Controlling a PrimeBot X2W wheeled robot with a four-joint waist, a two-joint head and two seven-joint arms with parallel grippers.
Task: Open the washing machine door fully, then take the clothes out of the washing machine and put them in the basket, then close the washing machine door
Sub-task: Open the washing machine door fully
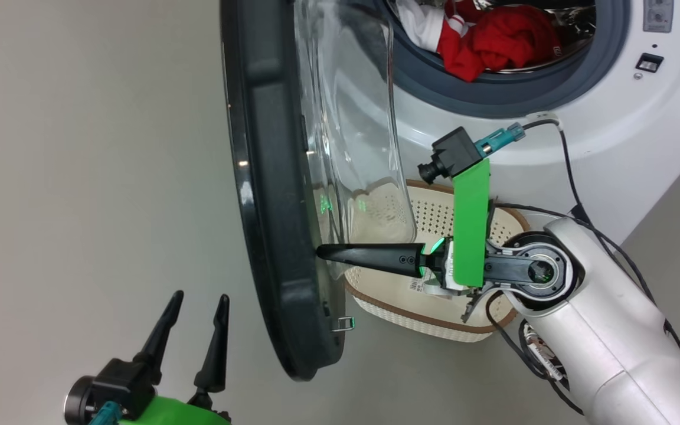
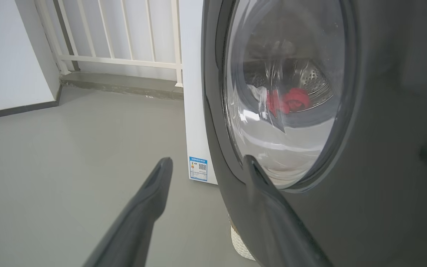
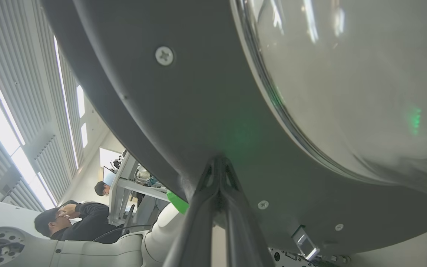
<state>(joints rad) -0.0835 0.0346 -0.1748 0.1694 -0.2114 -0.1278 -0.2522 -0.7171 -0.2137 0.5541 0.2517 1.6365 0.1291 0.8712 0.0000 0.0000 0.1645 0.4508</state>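
Observation:
The washing machine door [image 1: 269,195] stands partly open, its black rim edge-on to the head view and its glass porthole [image 1: 352,147] bulging toward the machine. Red and white clothes [image 1: 493,38] lie in the drum of the white washing machine [image 1: 623,118]. My right gripper [image 1: 322,252] is shut, its tips pressed against the door's inner rim [image 3: 198,111]. The cream basket [image 1: 428,321] sits on the floor under that arm. My left gripper [image 1: 198,298] is open on the door's outer side [image 2: 384,111], holding nothing. The clothes [image 2: 287,102] show through the glass.
Grey floor [image 1: 92,177] spreads to the left of the door. A white railing [image 2: 124,37] and a low step stand beyond the machine's side. Two people sit at desks [image 3: 83,218] behind the robot. Cables [image 1: 570,177] trail from my right arm.

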